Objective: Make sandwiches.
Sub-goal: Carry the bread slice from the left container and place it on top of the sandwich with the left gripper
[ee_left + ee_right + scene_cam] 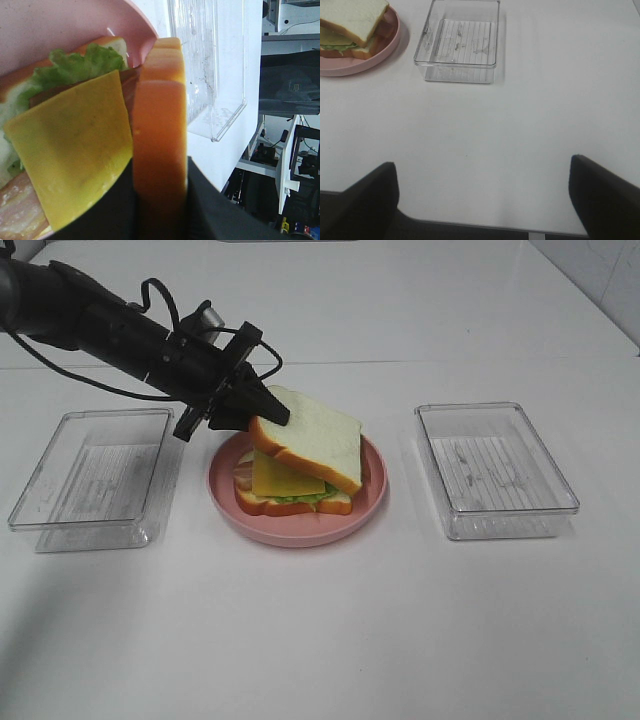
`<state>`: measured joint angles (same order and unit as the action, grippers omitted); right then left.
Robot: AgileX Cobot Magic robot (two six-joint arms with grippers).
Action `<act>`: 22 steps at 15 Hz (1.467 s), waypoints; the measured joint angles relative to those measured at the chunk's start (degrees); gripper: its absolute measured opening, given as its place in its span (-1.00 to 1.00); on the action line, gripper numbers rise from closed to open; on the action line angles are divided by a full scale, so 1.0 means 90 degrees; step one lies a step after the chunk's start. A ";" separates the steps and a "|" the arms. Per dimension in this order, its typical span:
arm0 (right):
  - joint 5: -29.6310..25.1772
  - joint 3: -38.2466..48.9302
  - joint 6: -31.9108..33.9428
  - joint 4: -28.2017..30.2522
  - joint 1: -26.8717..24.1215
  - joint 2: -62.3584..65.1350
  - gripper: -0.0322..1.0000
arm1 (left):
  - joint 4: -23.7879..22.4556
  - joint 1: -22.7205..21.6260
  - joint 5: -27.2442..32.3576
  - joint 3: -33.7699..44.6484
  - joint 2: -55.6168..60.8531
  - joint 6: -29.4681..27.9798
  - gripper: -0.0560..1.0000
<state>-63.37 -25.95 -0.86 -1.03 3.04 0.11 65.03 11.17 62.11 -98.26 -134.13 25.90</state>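
Observation:
The sandwich sits on a pink round plate (pixel 300 532) at mid-table: a bottom bread slice (pixel 292 504) with green lettuce (pixel 300 497) and a yellow cheese square (pixel 283 478). My left gripper (pixel 268 410) is shut on the left corner of the top bread slice (pixel 312 437), which is tilted, its far end resting on the stack. The left wrist view shows the slice's brown crust (pixel 160 130) clamped between dark fingers (pixel 112 215), with cheese (pixel 75 145), lettuce (pixel 75 67) and bacon (pixel 17 212) beside it. My right gripper (pixel 485 200) is open and empty over bare table.
One clear plastic tray (pixel 95 475) stands left of the plate and another (pixel 495 470) right of it. The right tray (pixel 460 42) and the plate with the sandwich (pixel 355 20) lie ahead of my right gripper. The table's front edge shows under the right gripper.

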 joint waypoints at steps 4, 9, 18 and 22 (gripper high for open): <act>0.0000 0.0000 0.0000 0.0000 0.0000 0.0000 0.79 | -0.0095 0.0000 -0.0089 0.0000 -0.0057 -0.0019 -0.55; 0.0000 0.0000 0.0000 0.0000 0.0000 0.0000 0.79 | -0.0223 0.0000 -0.0108 0.0000 -0.0121 -0.0127 -0.55; 0.0000 0.0000 0.0000 0.0000 0.0000 0.0000 0.79 | -0.0668 0.0000 -0.0242 0.0000 -0.0121 -0.0407 0.11; 0.0000 0.0000 0.0000 0.0000 0.0000 0.0000 0.79 | -0.0745 0.0000 -0.0146 -0.0070 -0.0121 -0.0420 0.57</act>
<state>-63.37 -25.95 -0.86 -1.03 3.04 0.11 58.33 11.17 60.79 -98.89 -135.22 22.12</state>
